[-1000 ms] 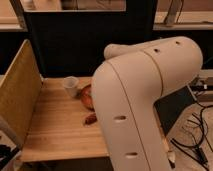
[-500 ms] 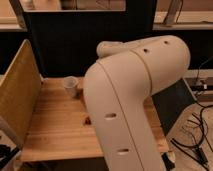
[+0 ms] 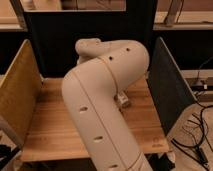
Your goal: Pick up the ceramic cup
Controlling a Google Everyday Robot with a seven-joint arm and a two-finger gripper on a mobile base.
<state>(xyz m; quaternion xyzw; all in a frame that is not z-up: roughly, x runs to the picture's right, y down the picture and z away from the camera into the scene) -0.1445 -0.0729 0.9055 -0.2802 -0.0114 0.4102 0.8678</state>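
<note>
ROBOT REACHES OVER WORKTOP, CUP OUT OF SIGHT. A cream-coloured, thick-bodied plastic robot arm (image 3: 102, 105) fills the middle of the scene. It bends over a pale wooden plank worktop (image 3: 47, 125) that spreads out on either side of the arm. Left of the arm, as seen, stands a tan flat side panel (image 3: 17, 95). Right of the arm is a dark grey flat side panel (image 3: 167, 85), and behind the arm a black back wall (image 3: 55, 40). Farther right of the arm, thin black cables (image 3: 197, 137) lie loose.

The robot's hand (image 3: 122, 100) is almost wholly hidden under the arm's bend. Only a small pale grey piece shows just below the arm's right flank, well above the worktop, and it is probably part of the hand. Whether it is open, closed or holding anything cannot be told.

The small white ceramic cup shows nowhere on the wood on either side of the arm. Most likely it sits behind the arm, covered by it. Which way the cup lies from the hand, the relation on which the grasp depends, therefore cannot be read.
</note>
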